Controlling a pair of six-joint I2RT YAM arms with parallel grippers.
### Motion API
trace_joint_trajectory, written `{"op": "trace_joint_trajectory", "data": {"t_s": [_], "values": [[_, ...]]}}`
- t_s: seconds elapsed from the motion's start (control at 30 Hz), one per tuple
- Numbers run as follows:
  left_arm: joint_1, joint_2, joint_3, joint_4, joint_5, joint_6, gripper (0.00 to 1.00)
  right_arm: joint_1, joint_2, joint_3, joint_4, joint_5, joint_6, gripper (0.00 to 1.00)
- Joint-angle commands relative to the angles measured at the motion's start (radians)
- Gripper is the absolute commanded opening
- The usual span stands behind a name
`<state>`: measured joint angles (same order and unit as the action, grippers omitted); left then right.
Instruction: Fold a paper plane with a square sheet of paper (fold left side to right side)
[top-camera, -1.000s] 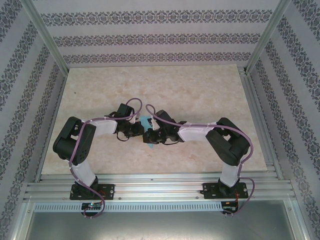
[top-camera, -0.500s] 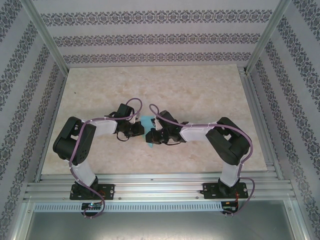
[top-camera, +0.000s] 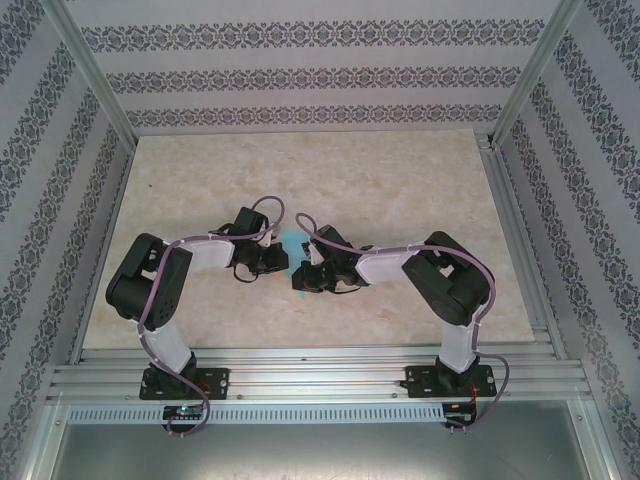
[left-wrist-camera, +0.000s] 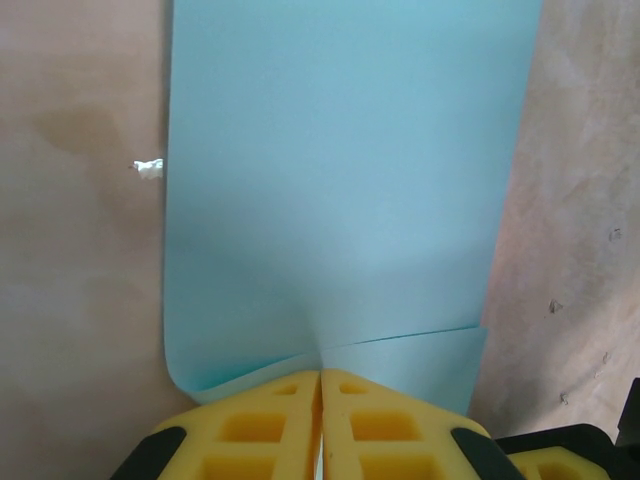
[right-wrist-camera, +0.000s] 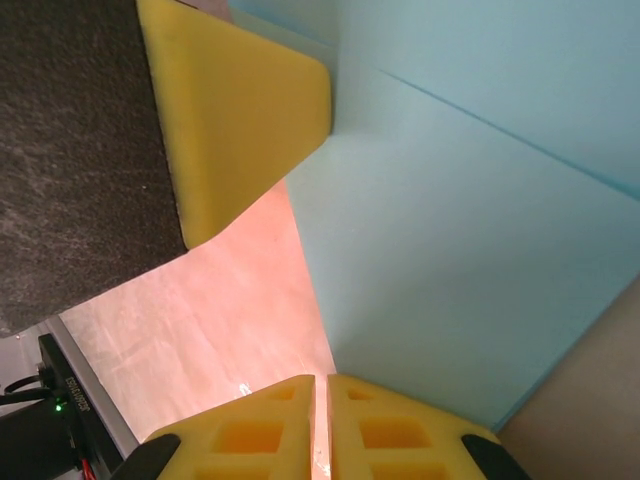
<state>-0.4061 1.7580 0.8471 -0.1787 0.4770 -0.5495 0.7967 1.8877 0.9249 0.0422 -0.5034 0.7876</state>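
The square sheet of paper (top-camera: 293, 242) is turquoise-blue and shows as a small patch between my two wrists at the table's middle. In the left wrist view the sheet (left-wrist-camera: 340, 180) lies doubled over, its upper layer curling up at the left. My left gripper (left-wrist-camera: 322, 375) is shut, pinching the near edge where the paper dimples. In the right wrist view the sheet (right-wrist-camera: 470, 250) fills the right side. My right gripper (right-wrist-camera: 322, 380) is slightly open at its left edge, nothing visibly between the fingers. The left gripper's yellow finger (right-wrist-camera: 240, 110) touches the sheet at upper left. In the top view the left gripper (top-camera: 283, 262) and the right gripper (top-camera: 298, 280) nearly meet.
The beige marbled table (top-camera: 400, 180) stretches well beyond the arms. Aluminium rails (top-camera: 515, 230) and patterned walls bound it at the sides and back. A small white speck (left-wrist-camera: 148, 168) lies on the table left of the sheet.
The right arm's elbow has shifted a little to the left and its gripper has drawn slightly nearer. A bit more turquoise shows between the wrists. The left arm has held still.
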Motion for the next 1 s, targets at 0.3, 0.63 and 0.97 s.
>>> {"op": "trace_joint_trajectory", "data": {"t_s": [0.3, 0.63, 0.97], "values": [[0.003, 0.052, -0.039, -0.043, -0.1, 0.028, 0.09, 0.032, 0.017, 0.005, -0.024, -0.001, -0.014, 0.12], [0.004, 0.061, -0.042, -0.042, -0.106, 0.03, 0.09, 0.053, 0.031, 0.025, -0.226, 0.08, -0.078, 0.12], [0.003, 0.066, -0.041, -0.045, -0.115, 0.034, 0.09, 0.098, 0.011, -0.025, -0.275, 0.064, -0.087, 0.12]]}}
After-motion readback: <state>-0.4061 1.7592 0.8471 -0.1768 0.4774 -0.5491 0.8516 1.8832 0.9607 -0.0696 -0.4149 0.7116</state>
